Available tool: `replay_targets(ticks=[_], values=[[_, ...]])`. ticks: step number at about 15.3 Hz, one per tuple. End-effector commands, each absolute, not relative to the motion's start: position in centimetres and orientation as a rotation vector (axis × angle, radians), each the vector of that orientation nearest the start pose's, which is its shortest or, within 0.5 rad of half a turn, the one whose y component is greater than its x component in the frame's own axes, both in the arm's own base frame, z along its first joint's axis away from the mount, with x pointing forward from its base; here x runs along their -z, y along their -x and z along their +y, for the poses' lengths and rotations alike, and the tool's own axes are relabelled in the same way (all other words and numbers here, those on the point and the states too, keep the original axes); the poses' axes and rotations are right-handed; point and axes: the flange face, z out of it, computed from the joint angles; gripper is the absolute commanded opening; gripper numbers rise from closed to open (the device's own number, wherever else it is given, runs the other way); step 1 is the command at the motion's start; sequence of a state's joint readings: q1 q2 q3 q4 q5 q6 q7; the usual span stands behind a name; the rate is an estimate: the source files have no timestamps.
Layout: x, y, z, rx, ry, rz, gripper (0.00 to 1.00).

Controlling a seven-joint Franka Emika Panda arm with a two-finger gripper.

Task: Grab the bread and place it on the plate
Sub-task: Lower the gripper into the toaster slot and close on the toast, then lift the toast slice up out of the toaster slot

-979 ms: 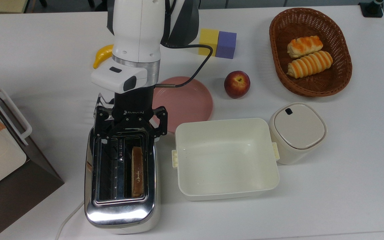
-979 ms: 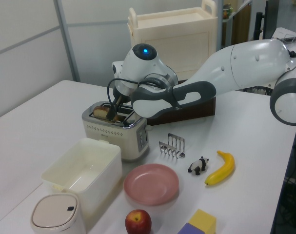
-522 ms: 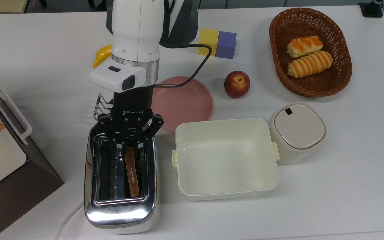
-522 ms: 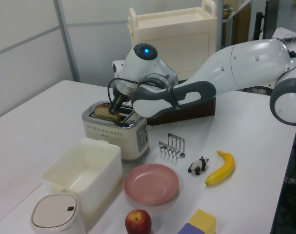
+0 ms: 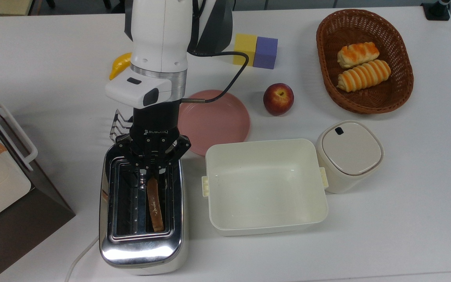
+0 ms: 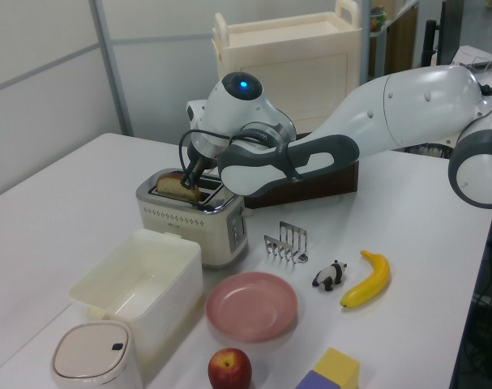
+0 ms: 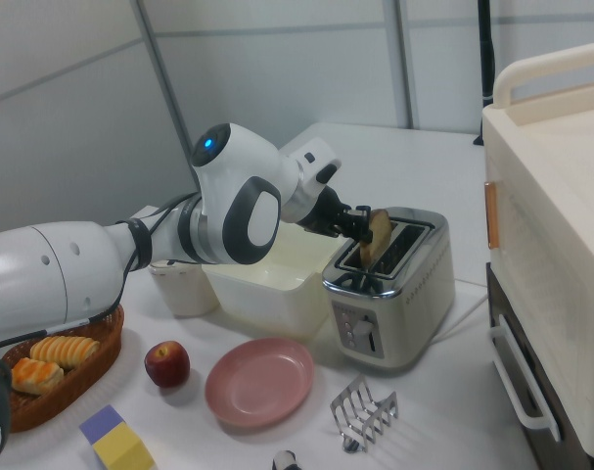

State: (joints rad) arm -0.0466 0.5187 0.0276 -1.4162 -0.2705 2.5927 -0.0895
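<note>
Now the tool (image 5: pixel 152 172) pinches the bread (image 5: pixel 154 205) by one end, slice tilted in the toaster (image 5: pixel 141 250) slot. Best lift straight up until clear, then carry to the pink plate (image 5: pixel 217 121) just beside.

Tan-brown bread (image 5: pixel 155 206), pink plate (image 5: pixel 225 121), chrome toaster (image 5: pixel 142 250), cream tub (image 5: pixel 264 227), orange-striped rolls (image 5: pixel 363 75), brown basket (image 5: pixel 403 84), red apple (image 5: pixel 278 98).

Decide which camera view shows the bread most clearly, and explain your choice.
The right view: the bread shows its broad face, standing in the toaster slot, pinched by the claw. The top view shows it edge-on as a thin strip. The left view shows it partly behind the arm.
</note>
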Motion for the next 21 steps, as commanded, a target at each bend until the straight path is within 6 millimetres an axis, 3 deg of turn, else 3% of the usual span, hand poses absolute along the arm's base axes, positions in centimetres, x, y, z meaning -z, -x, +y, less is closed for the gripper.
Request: replay_targets(ticks=[1,9,11,13,17,19,21], values=[[-50.1,-74.6,-1.3,1.148,3.144,-0.346,0.00],[-58.6,-71.8,-0.9,1.324,3.079,-0.261,0.00],[-61.9,-70.4,-0.2,1.385,3.045,-0.245,0.00],[-63.8,-69.3,0.1,1.401,3.006,-0.198,0.00],[-66.8,-67.2,0.1,1.323,3.005,-0.137,0.00],[-68.0,-65.5,-0.1,1.204,3.040,-0.104,0.00],[-68.0,-64.1,0.6,1.031,3.106,-0.136,0.00]])
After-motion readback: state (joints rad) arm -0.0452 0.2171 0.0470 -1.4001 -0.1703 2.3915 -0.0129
